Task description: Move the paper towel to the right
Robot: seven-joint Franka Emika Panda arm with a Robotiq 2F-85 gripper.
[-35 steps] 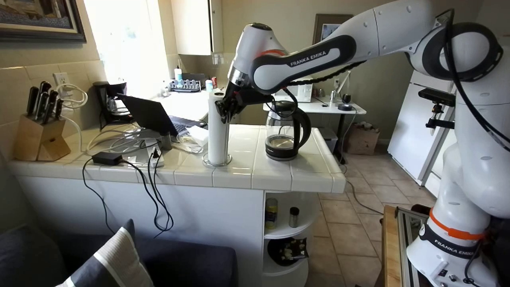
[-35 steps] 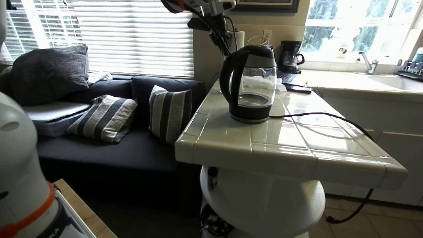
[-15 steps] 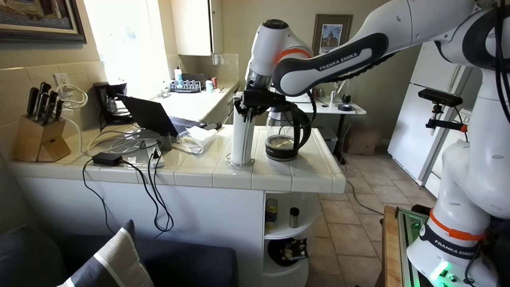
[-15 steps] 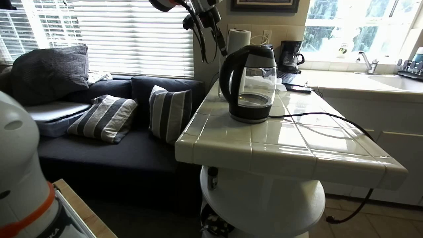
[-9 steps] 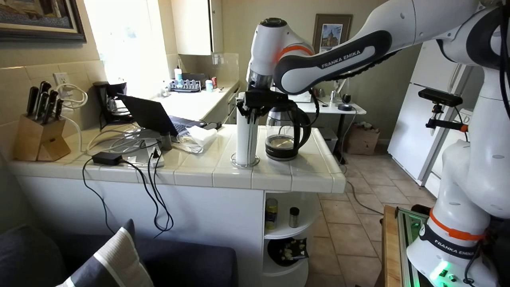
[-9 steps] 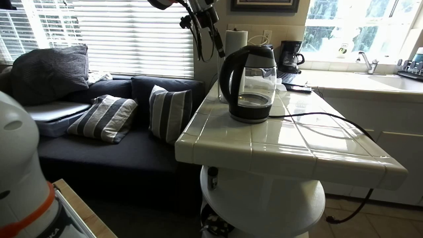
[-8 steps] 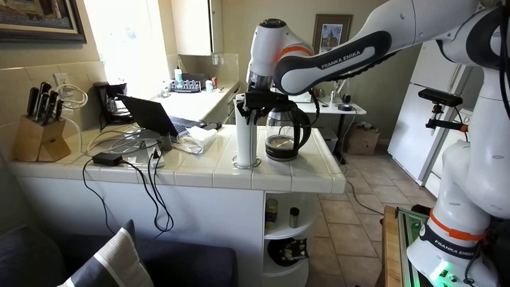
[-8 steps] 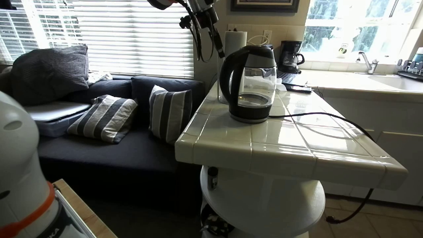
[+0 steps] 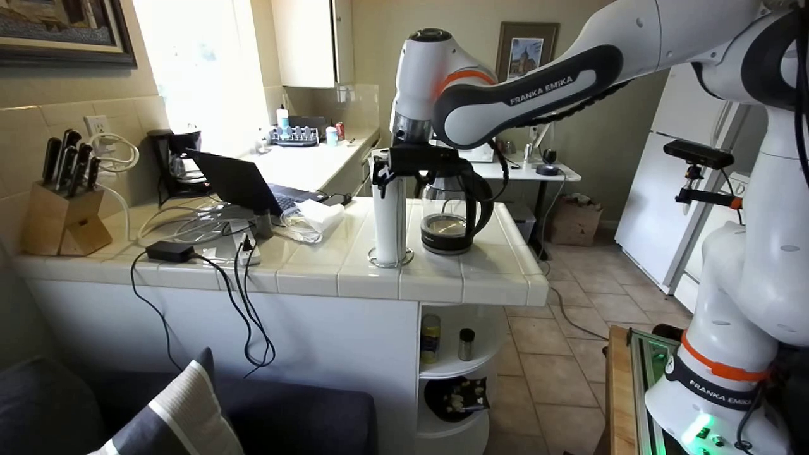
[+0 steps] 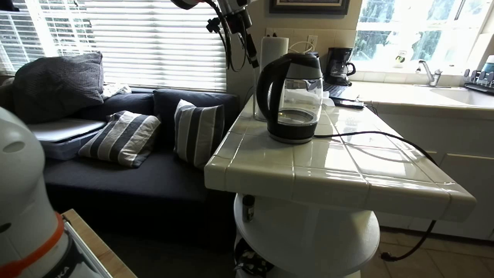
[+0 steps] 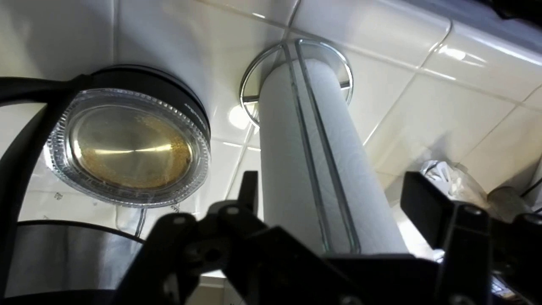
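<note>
Paper towel (image 9: 389, 221) stands upright on the table (image 9: 303, 268), just beside the kettle (image 10: 292, 131), which hides much of its lower half in an exterior view. Spread either side, the end effector (image 11: 336, 195) blocks my sight of its top in the wrist view.

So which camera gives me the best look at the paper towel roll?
The wrist view: the roll looks largest there, though the claw hides its top end. Both exterior views show it upright but smaller, part-hidden near the top by the claw, or lower down by the kettle.

The paper towel (image 11: 290, 169) looks matt (its holder (image 11: 333, 167) shiny metal), the tiles (image 11: 449, 114) glossy.
</note>
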